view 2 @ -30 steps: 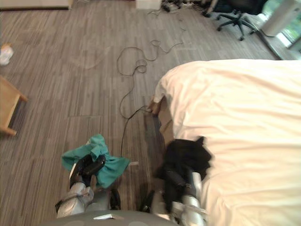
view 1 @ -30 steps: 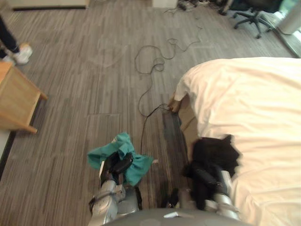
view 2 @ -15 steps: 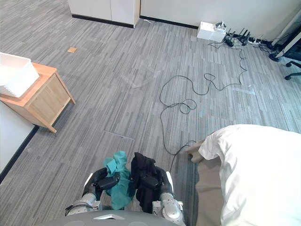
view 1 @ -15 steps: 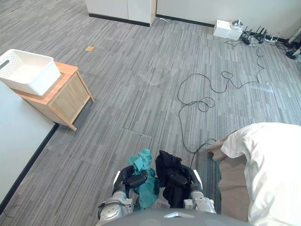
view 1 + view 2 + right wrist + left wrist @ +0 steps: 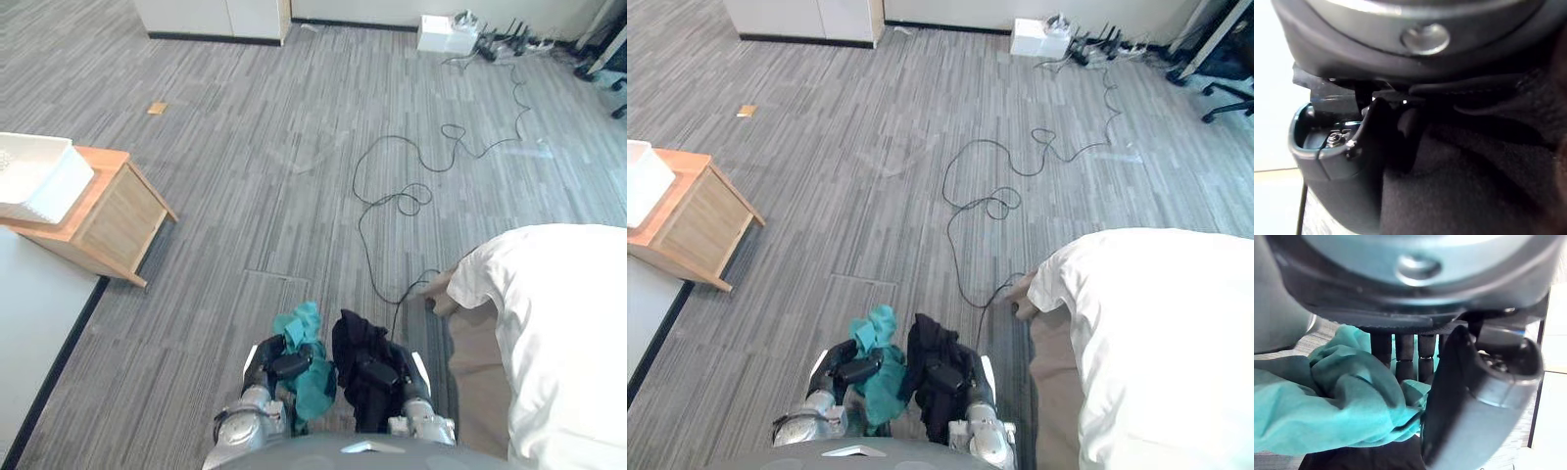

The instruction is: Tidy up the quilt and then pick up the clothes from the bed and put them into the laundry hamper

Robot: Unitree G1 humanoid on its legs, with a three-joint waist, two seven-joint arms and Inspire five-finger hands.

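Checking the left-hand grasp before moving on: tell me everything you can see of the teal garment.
The teal garment is soft, thin-looking cloth, crumpled into a bunch. The left hand holds it above the floor, fingers curled round its folds. One fold sticks up past the hand; the rest hangs below. It seems to touch the black garment in the right hand.

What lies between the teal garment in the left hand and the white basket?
Bare grey floor separates the teal garment from the white basket, as the left eye view shows.
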